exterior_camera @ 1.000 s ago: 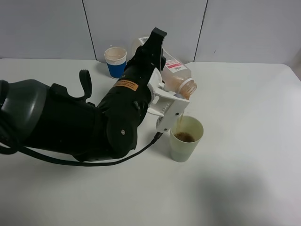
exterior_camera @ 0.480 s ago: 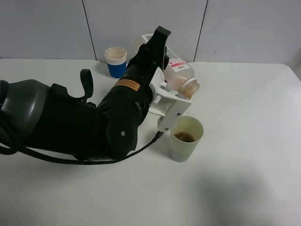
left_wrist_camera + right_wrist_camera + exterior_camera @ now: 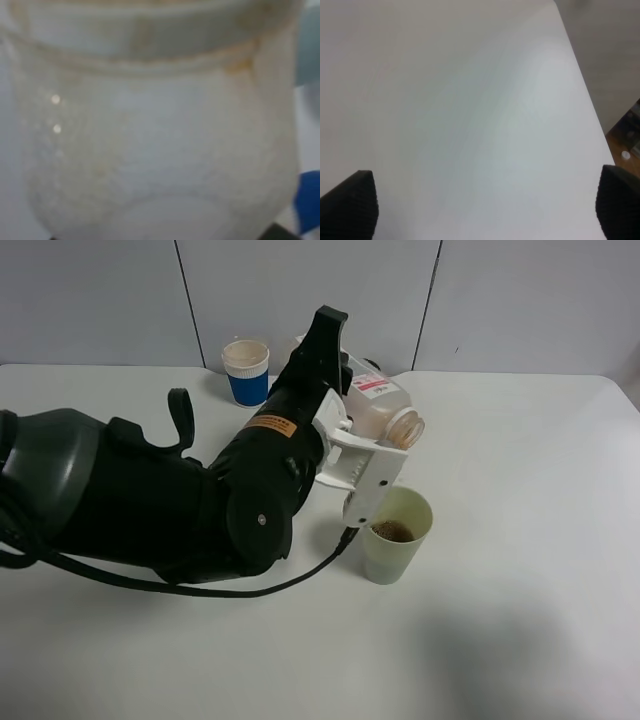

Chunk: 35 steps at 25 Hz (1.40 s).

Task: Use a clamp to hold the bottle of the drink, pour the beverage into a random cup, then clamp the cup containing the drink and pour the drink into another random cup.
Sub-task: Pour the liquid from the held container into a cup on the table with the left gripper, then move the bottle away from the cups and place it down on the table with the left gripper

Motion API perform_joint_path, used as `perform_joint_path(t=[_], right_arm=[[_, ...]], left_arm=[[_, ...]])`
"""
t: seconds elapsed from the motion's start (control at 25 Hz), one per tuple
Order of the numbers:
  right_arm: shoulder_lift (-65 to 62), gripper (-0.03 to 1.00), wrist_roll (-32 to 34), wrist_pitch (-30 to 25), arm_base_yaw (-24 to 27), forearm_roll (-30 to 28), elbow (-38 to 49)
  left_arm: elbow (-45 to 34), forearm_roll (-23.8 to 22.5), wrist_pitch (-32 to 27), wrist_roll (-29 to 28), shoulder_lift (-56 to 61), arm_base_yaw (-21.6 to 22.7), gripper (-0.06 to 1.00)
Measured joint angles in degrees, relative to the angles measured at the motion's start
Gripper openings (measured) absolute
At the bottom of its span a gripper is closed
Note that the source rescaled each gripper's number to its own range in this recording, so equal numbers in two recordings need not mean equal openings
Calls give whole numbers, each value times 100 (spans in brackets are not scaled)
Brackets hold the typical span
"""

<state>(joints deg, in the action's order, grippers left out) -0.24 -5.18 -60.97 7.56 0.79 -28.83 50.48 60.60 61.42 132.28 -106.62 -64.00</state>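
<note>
My left clamp [image 3: 371, 447], black jaws on a bulky black arm, is shut on the bottle of the drink [image 3: 378, 406]. The bottle lies tilted, its open mouth pointing right and slightly down, above the pale yellow-green cup [image 3: 392, 548]. No liquid runs from it. A little dark brown beverage [image 3: 392, 531] sits in that cup. The left wrist view is filled by the translucent bottle [image 3: 150, 140], which looks almost empty. My right gripper [image 3: 485, 206] is open over bare table, its black fingertips [image 3: 351, 204] far apart. The other cup for the second pour is hidden.
A blue-banded white paper cup [image 3: 246, 371] stands at the back of the white table [image 3: 520, 500], left of the bottle. A black cable [image 3: 300, 565] trails from the left arm towards the yellow-green cup. The table's right edge [image 3: 592, 107] shows in the right wrist view.
The stream into the yellow-green cup has stopped. The left clamp has turned the bottle back up, so its mouth sits flatter than a second ago.
</note>
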Motion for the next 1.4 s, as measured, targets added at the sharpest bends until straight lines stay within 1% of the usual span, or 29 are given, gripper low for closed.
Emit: perform_joint_path(t=[0.24,0.44,0.52,0.6,0.64,0.72,0.8,0.84,0.96,1.04,1.08,1.2,1.32,1.36,1.4], right_arm=[[0,59,0,0,0,0,0],[0,59,0,0,0,0,0],[0,59,0,0,0,0,0],[0,59,0,0,0,0,0],[0,59,0,0,0,0,0],[0,59,0,0,0,0,0],[0,59,0,0,0,0,0],[0,59,0,0,0,0,0],[0,59,0,0,0,0,0],[0,59,0,0,0,0,0],[0,59,0,0,0,0,0],[0,59,0,0,0,0,0],[0,59,0,0,0,0,0],[0,59,0,0,0,0,0],[0,59,0,0,0,0,0]], left_arm=[[0,501,-769,-654,0,42,0],[0,630,-1500,-1201,91,282,0],[0,622,-1775,-1537,214,416,0],[0,509,-2127,-1926,368,577,0],[0,432,-2315,-2166,451,680,0],[0,132,-2688,-2687,600,884,0],[-37,-326,-3076,-3421,756,1123,0],[-76,-654,-3262,-3795,850,1224,0],[-246,-1764,-3699,-5347,1121,1621,0],[-360,-2620,-3879,-6579,1321,1876,0],[-421,-2982,-3955,-7200,1409,2020,0],[-589,-4278,-4094,-8890,1715,2444,0],[-753,-5437,-4166,-10459,2004,2880,0],[-821,-5754,-4178,-10987,2090,3037,0],[-894,-6113,-4179,-11411,2156,3194,0]])
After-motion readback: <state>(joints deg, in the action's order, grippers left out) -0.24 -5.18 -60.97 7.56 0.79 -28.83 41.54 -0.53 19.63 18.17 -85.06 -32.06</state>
